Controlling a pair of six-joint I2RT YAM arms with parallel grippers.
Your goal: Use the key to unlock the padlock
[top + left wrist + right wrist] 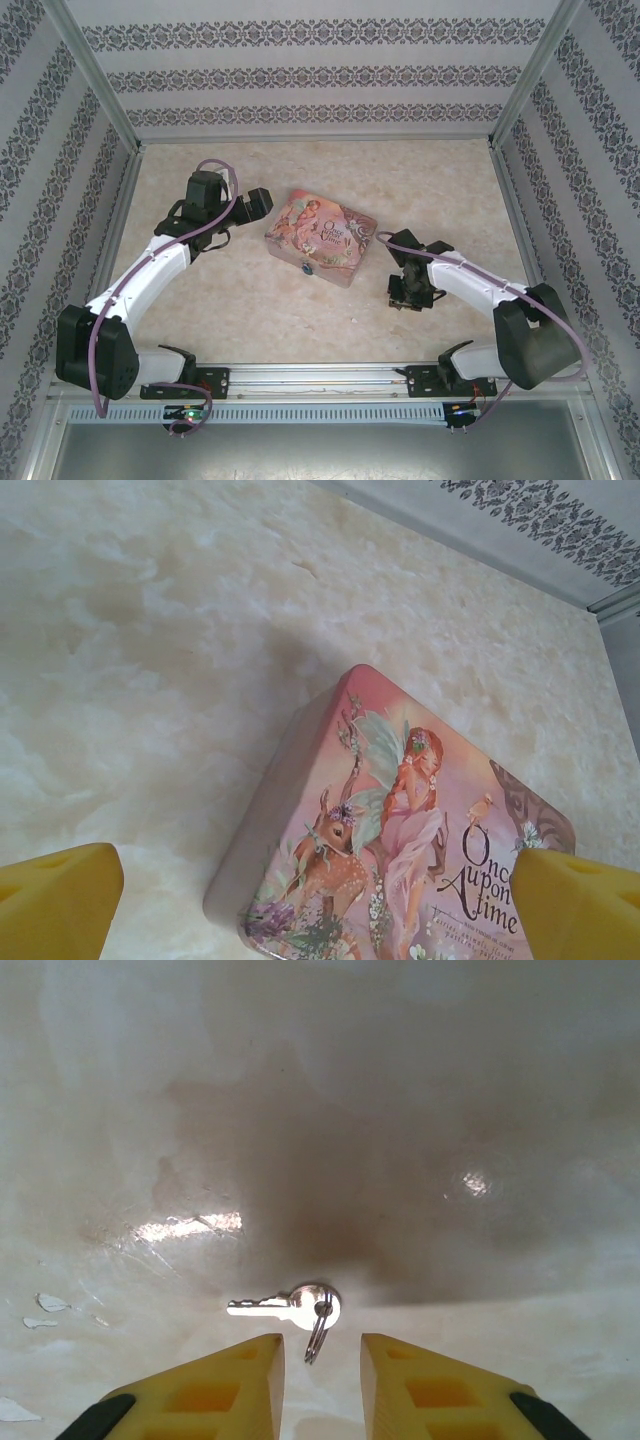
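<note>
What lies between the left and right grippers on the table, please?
The pink tin lies between the left gripper and the right gripper, with the padlock on its near side wall, as the top view shows.

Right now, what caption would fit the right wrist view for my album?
Slightly parted yellow jaws poised at a small ringed silver key lying on the glossy table.
</note>
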